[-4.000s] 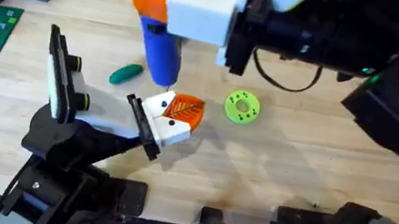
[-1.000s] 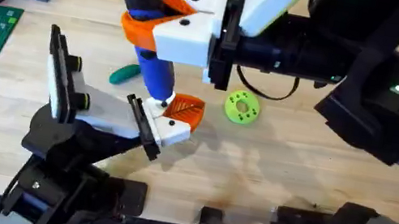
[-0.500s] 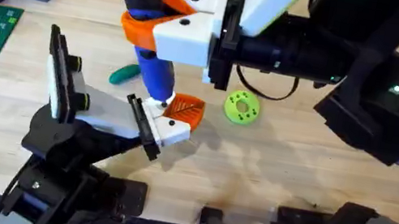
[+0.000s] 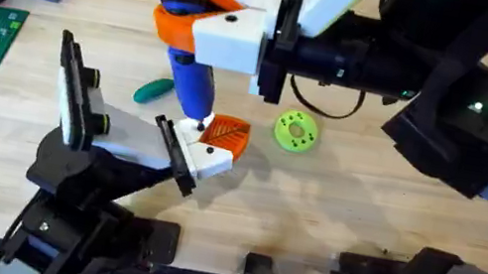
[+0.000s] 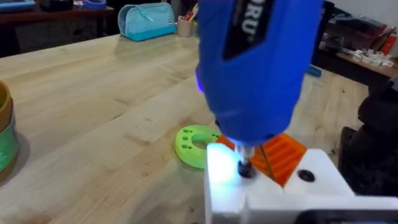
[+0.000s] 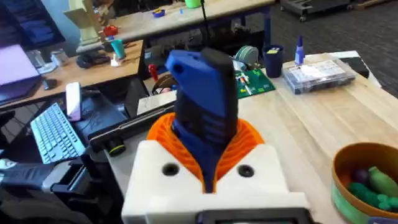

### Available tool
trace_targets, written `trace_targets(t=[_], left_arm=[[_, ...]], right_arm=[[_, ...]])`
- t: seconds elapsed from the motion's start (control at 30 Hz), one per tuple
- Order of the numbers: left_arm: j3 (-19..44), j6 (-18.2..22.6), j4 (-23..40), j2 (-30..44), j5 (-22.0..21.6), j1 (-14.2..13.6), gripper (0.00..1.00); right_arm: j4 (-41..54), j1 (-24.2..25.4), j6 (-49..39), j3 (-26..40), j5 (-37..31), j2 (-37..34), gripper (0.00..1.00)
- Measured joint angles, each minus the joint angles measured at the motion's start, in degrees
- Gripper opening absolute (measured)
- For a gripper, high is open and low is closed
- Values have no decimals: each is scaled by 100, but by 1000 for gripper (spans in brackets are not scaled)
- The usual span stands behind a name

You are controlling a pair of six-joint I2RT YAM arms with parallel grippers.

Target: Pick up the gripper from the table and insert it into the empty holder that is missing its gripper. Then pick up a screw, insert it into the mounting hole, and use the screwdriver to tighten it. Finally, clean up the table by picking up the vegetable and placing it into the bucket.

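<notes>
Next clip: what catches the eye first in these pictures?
The bright blue screwdriver, clamped in the right pincer over the table's middle, its tip pressed down on the white holder with the orange gripper in it. The left arm holds that holder up. A dark green vegetable and a lime disc lie beside it.
</notes>
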State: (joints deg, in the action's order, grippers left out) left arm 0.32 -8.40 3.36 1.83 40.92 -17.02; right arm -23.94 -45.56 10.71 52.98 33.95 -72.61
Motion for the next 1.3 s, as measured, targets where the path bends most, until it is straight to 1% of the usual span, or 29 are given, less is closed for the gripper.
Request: trace_targets(t=[0.2, 0.37, 0.97, 1.07, 1.3], left_arm=[[0, -4, 6, -1, 14, 0, 14], [0, -97, 12, 42, 43, 0, 15], [0, -121, 11, 48, 44, 0, 15], [0, -122, 11, 48, 53, 0, 15], [1, -119, 15, 48, 88, 0, 15]], right_arm=[[158, 9, 8, 2, -19, 2, 48], [262, 22, 18, 10, -24, 2, 48], [284, 39, 44, 10, -71, 4, 48], [275, 37, -107, 10, 74, 4, 48], [398, 47, -822, 12, 576, 84, 48]])
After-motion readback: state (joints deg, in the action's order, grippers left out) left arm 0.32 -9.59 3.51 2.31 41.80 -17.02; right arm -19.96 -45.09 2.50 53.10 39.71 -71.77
